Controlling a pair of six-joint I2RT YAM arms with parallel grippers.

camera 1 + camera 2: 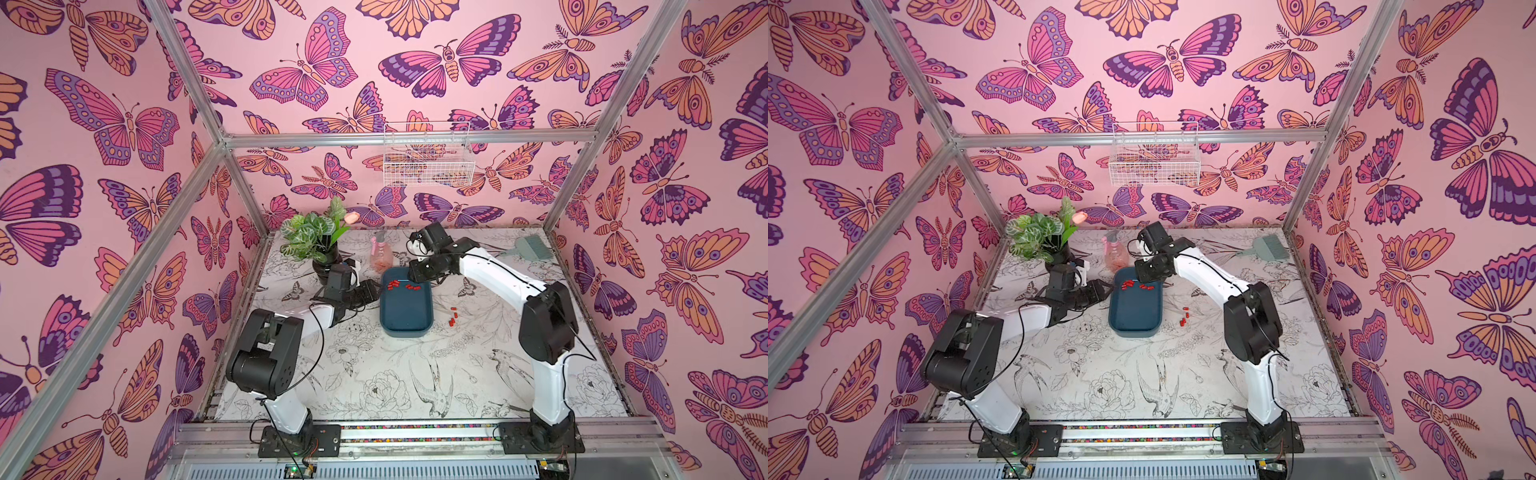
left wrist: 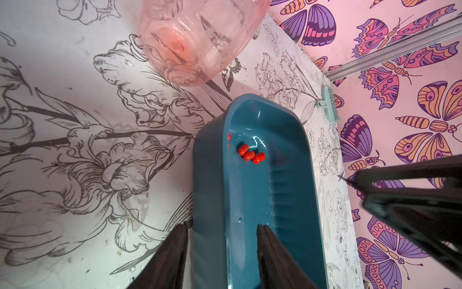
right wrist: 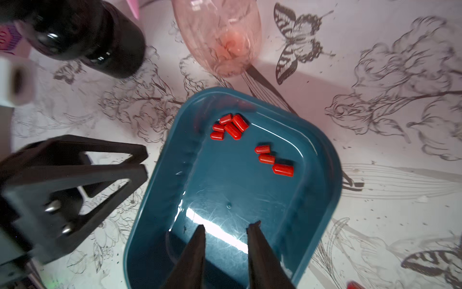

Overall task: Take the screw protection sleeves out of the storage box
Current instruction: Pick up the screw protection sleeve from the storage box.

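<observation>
**Fig.** R tool [image 3: 226,229]: jaws part-open, nothing betw. them, tips over bare floor of the storage box [image 3: 225,185]. L tool [image 2: 222,225]: jaws apart, just off the box's 9 o'clock wall, both fingers [image 2: 172,250] outside. They do not pinch the wall.

Box: dark teal, flat on the bench [image 1: 374,374], betw. the two arms.

Screw protection sleeves [image 3: 231,127]: red. Eight lie in the box at its 12 o'clock end, as a cluster of five plus a row of three [image 3: 272,160]. A few loose sleeves [image 1: 453,318] lie on the bench near the box at 3 o'clock.

Surroundings, in both top views:
- Pink spray bottle [image 1: 381,255], near the box at 11 o'clock.
- Potted plant [image 1: 309,235], at 10 o'clock.
- Grey-green brush [image 1: 534,247], well apart at 2 o'clock.
- White wire basket [image 1: 428,166], on the back wall.
</observation>
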